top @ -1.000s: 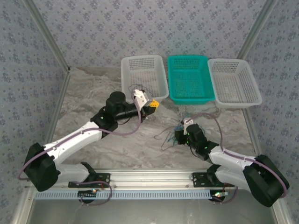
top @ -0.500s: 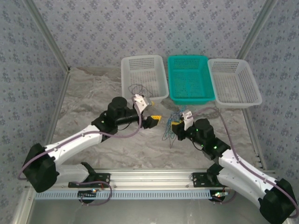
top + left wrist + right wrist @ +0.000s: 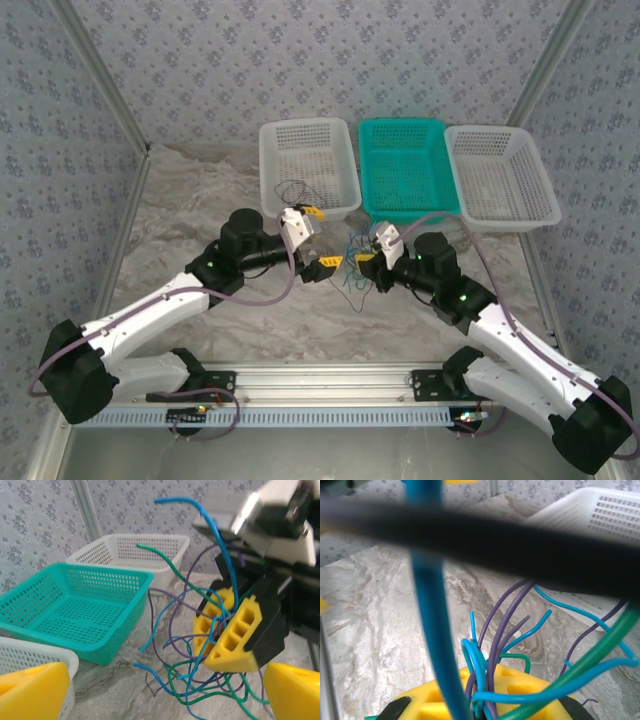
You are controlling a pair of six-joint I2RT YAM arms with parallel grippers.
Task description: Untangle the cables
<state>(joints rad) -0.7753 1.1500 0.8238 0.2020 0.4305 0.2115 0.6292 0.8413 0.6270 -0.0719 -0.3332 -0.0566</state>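
Mid-worktop, the right gripper (image 3: 368, 258) pinches the thin, springy blue, green and purple cables (image 3: 352, 268) between ribbed yellow fingers (image 3: 235, 635) over the marbled worktop (image 3: 200, 200). Beside it, the left gripper (image 3: 322, 238) has just sprung wide and is empty. One dark cable (image 3: 295, 188), apparently freed, lies in the white perforated plastic basket (image 3: 268, 160) at the far edge.

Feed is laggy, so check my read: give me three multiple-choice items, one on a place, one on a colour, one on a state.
1. The teal basket stands: A at the left end, B in the middle, C at the right end.
2. The left gripper's fingers are: A red, B white, C yellow.
3. The right gripper is: A shut on the cables, B open, C inside a basket.
Key: 1 B, white baskets flank it; 2 C, yellow tips frame the left wrist view; 3 A, cables spill from its closed fingers.
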